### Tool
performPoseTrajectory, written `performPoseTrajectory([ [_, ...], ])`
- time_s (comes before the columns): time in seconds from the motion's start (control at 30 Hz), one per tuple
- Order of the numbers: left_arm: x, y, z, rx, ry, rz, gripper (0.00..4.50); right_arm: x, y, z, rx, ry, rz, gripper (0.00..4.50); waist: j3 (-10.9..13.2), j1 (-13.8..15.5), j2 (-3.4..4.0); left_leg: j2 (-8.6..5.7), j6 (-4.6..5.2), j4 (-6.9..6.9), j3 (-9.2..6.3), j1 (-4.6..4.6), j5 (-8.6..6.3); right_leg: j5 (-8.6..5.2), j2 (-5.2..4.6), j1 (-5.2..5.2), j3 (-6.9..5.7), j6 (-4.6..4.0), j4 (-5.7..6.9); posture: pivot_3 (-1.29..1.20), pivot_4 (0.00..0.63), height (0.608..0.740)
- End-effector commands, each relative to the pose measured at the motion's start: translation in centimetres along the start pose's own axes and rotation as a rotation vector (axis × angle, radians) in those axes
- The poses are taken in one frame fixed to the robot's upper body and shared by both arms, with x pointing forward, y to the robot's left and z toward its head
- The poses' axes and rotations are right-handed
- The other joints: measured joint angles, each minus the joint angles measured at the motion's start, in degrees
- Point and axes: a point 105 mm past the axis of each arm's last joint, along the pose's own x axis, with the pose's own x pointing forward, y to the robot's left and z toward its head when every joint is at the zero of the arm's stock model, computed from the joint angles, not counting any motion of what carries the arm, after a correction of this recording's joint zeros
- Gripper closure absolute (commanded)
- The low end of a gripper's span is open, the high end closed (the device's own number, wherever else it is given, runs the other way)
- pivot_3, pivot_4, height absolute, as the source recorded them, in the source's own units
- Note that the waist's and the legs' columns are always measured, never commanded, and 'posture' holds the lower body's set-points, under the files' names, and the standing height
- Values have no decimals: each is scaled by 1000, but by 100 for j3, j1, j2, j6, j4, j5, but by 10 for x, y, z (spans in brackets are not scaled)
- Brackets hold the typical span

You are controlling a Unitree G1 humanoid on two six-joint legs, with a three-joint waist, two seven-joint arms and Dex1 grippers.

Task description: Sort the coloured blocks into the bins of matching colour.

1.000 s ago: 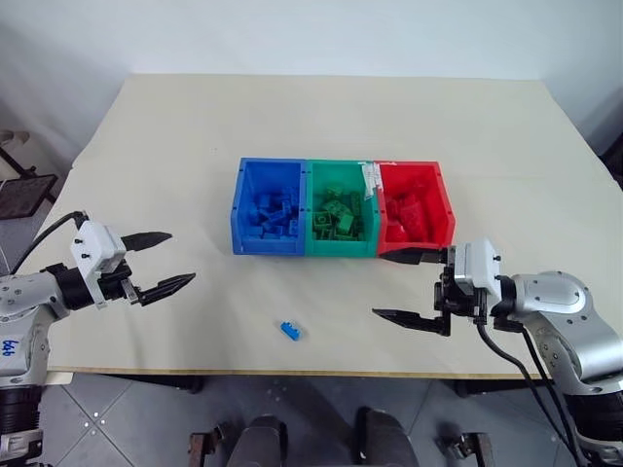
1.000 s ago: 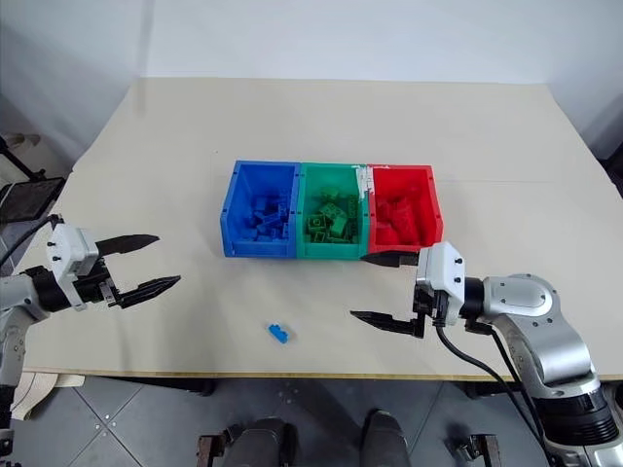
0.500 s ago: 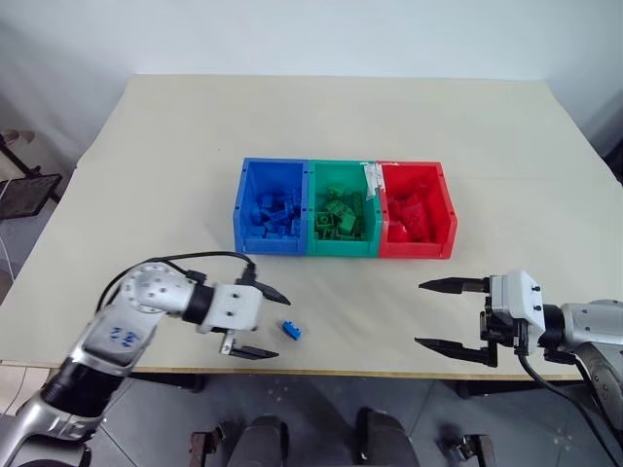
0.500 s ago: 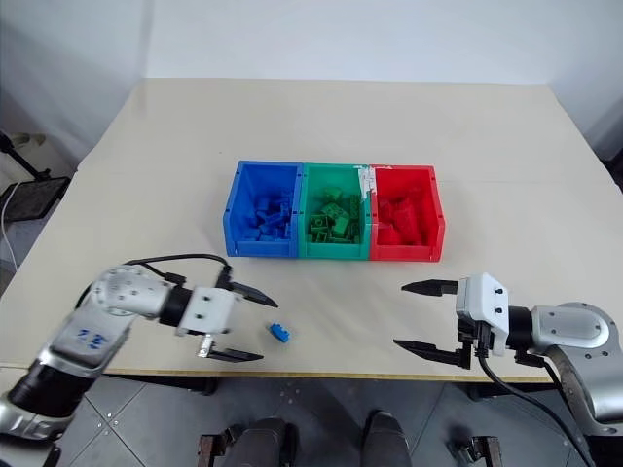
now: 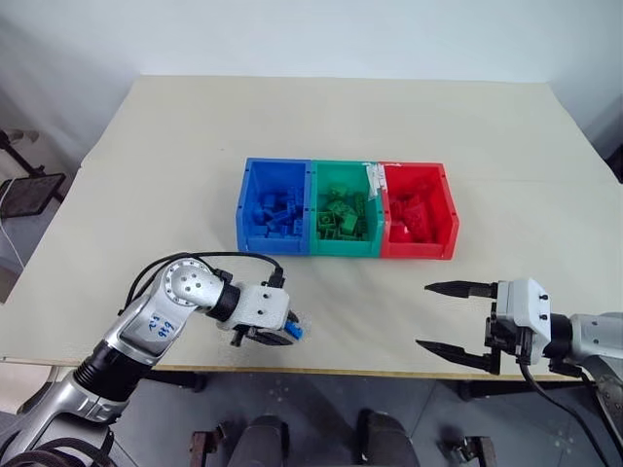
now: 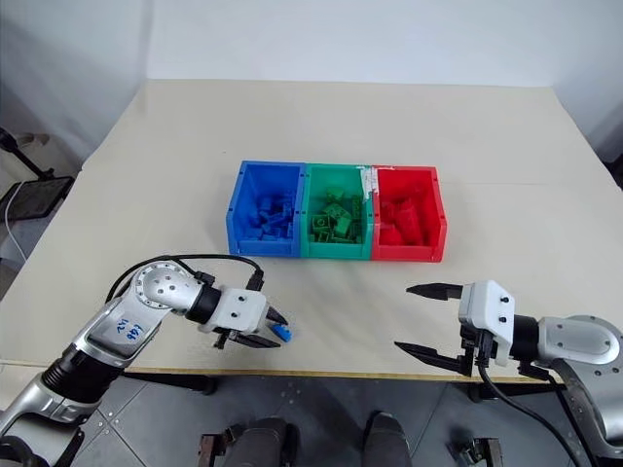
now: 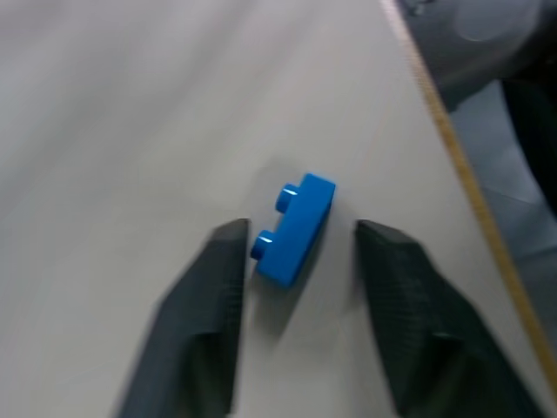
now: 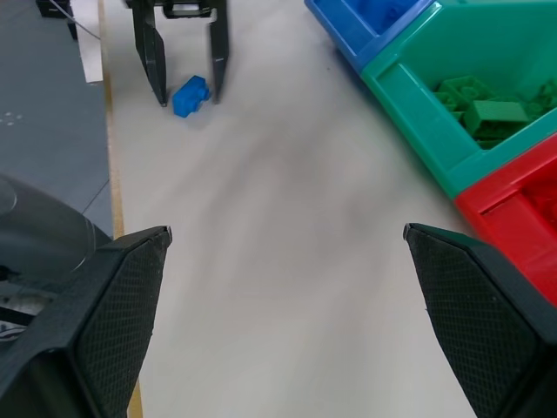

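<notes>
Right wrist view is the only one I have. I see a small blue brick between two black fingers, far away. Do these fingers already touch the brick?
Observer: In the left wrist view one finger is at the blue brick's studs; the other stands clear.
Operator: Is the brick lying on the table?
Observer: Yes, on the table, near its front edge.
Operator: Where is my right gripper?
Observer: The right gripper hangs open off the red bin, near the front edge.
</notes>
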Motion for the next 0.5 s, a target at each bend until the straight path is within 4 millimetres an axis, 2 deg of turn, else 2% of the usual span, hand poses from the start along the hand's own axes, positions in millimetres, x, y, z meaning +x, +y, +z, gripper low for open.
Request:
performPoseTrajectory([
  [0.03,-3,3,-12,-43,53,25,3715,2,-1,11,-30,-31,3,0,0,0,0,0,0,0,0,0,0,0,0,0,0,0,0,0,150,740],
  [0.07,-4,8,-9,-47,31,60,4079,2,-2,11,-31,-34,1,0,0,0,0,0,0,1,0,0,0,0,0,1,0,0,0,0,150,740],
  [0.1,-4,12,-6,-50,8,95,4174,3,-2,11,-30,-38,-3,0,0,9,0,0,0,1,0,-1,0,0,0,1,0,-1,-1,0,150,740],
  [0.23,-17,28,12,-136,-149,264,4174,7,-4,18,-14,-99,-46,0,1,7,-2,0,4,10,-4,-8,-2,0,0,1,-1,0,-1,0,150,740],
  [0.3,-32,39,11,-166,-187,405,4174,11,-7,23,-10,-143,-81,0,1,-4,-2,1,4,10,-5,-11,-3,0,0,-3,-1,0,2,0,150,740],
  [0.4,-65,68,9,-170,-230,714,4174,15,-14,33,7,-219,-155,0,1,-7,-2,2,2,9,-9,-9,-3,0,0,-5,-2,0,5,0,150,740],
  [0.5,-99,95,4,-303,-305,996,4174,21,-25,46,5,-305,-241,0,1,-5,-2,1,0,10,-9,-9,-4,1,0,-4,-2,0,6,0,150,740],
])
